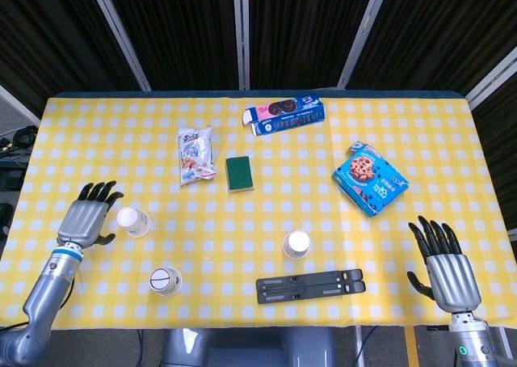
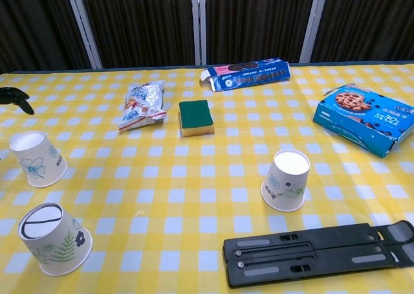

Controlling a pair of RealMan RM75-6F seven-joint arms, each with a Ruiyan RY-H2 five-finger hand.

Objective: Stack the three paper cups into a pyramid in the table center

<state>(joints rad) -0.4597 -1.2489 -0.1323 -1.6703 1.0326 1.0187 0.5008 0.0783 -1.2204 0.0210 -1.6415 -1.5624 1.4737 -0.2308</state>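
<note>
Three upside-down paper cups stand on the yellow checked table (image 1: pixel 388 132). One cup (image 1: pixel 134 221) (image 2: pixel 37 159) is at the left, a second (image 1: pixel 165 281) (image 2: pixel 54 238) sits near the front left edge, and the third (image 1: pixel 296 245) (image 2: pixel 286 180) is right of centre. My left hand (image 1: pixel 87 214) hovers open just left of the left cup, apart from it; only its dark fingertips (image 2: pixel 15 98) show in the chest view. At the front right corner my right hand (image 1: pixel 446 264) is open and holds nothing.
A black folding stand (image 1: pixel 311 288) lies at the front edge beside the third cup. A green sponge (image 1: pixel 239 174), a snack bag (image 1: pixel 195 155), a long cookie box (image 1: pixel 285 114) and a blue cookie box (image 1: pixel 369 178) lie further back.
</note>
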